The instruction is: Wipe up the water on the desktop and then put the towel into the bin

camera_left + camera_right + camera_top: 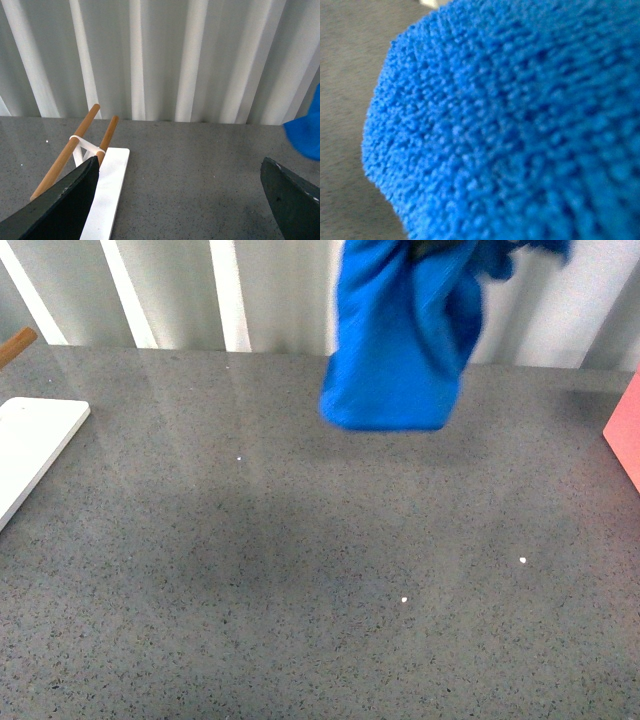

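The towel [400, 340] is hung vertically over the surface [300, 590], free end downward. The left end effector [180, 165] is spread apart; the right end effector [440, 246] is closed on the towel.

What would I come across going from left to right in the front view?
white board → blue towel, hanging above the desktop → pink object, cut off by the picture's right edge

No readable text, labels, numbers — none on any surface.
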Robot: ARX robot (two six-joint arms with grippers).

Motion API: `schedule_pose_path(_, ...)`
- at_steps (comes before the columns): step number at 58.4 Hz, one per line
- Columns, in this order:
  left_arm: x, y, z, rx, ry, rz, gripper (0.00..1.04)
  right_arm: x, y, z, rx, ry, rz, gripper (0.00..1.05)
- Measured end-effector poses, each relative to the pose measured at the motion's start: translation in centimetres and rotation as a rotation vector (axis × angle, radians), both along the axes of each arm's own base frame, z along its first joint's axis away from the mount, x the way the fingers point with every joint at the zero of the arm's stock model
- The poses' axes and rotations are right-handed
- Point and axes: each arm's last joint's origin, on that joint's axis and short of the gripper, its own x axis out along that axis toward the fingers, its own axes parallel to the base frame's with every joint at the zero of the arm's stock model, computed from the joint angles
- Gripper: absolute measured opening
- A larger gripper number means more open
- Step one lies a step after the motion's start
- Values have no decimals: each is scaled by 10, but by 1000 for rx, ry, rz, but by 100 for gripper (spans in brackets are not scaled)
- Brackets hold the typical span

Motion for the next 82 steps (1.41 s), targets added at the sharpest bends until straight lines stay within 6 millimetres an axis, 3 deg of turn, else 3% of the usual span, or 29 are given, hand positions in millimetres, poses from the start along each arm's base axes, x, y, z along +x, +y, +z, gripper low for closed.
schedule_pose_path(7, 0, 0, 0, 0, 0, 0, 98, -2, -29, 39, -84, -60, -121, 6)
schedule_pose_path(14, 0, 0, 0, 0, 0, 0, 98, 2, -73, 69, -185, -87, -306, 6)
schedule_pose_path(25, 0, 0, 0, 0, 0, 0, 98, 4, -133, 77, -290, -14, -480, 6)
schedule_pose_path(31, 0, 0, 0, 0, 0, 0, 98, 5, -151, 71, -326, 64, -529, 6)
schedule_pose_path(44, 0, 0, 0, 0, 0, 1, 98, 18, -174, 61, -297, 210, -600, 6)
schedule_pose_path(55, 0, 0, 0, 0, 0, 0, 98, 19, -184, 65, -220, 236, -632, 6)
schedule_pose_path(62, 0, 0, 0, 0, 0, 0, 98, 17, -192, 65, -186, 241, -655, 6)
schedule_pose_path(82, 0, 0, 0, 0, 0, 0, 98, -5, -211, 35, -225, 306, -664, 6)
